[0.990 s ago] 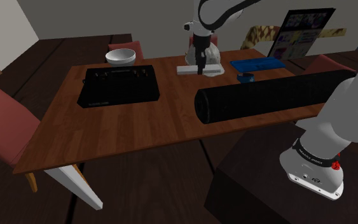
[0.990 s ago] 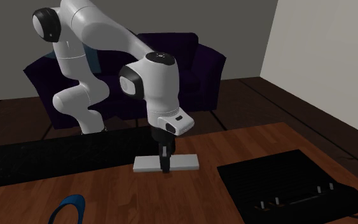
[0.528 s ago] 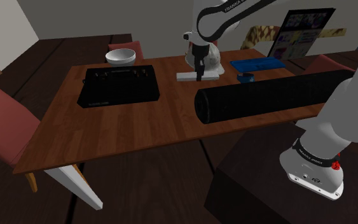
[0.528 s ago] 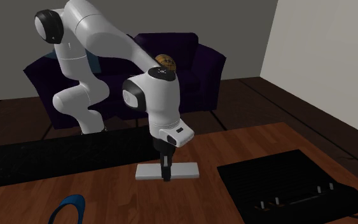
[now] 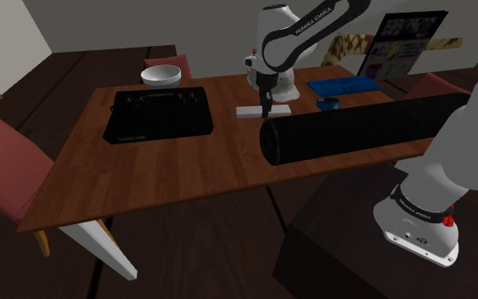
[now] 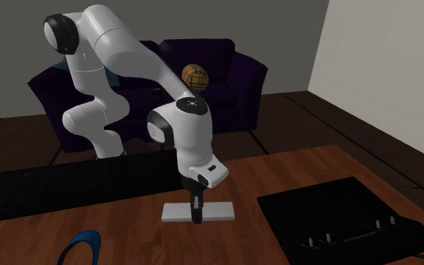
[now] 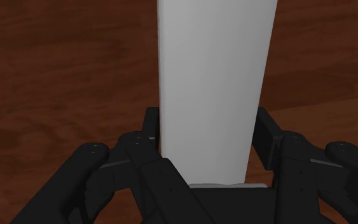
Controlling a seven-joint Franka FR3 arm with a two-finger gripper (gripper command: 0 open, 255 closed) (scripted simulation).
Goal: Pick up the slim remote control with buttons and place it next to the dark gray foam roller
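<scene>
The remote point(image 5: 247, 111) is a slim, plain pale grey slab with no buttons drawn. My gripper point(image 5: 265, 109) is shut on its middle and holds it level, just above the wooden table point(image 5: 177, 170). It hangs close beside the long black foam roller point(image 5: 356, 127), near the roller's end. In the second exterior view the remote point(image 6: 219, 211) sits crosswise under the gripper point(image 6: 196, 219), in front of the roller point(image 6: 67, 184). The wrist view has the remote point(image 7: 212, 76) clasped between both fingers point(image 7: 151, 130), with brown tabletop close behind it.
A black case with knobs point(image 5: 156, 115) lies at the shoulder view's left, with a white bowl point(image 5: 160, 76) behind it. A flat blue item point(image 5: 343, 85) and a small blue ring point(image 5: 328, 104) lie beyond the roller. Red chairs point(image 5: 3, 166) stand at the table's sides.
The gripper has carried the remote down and toward the foam roller. The arm has stretched lower over the table. The grip has stayed the same.
</scene>
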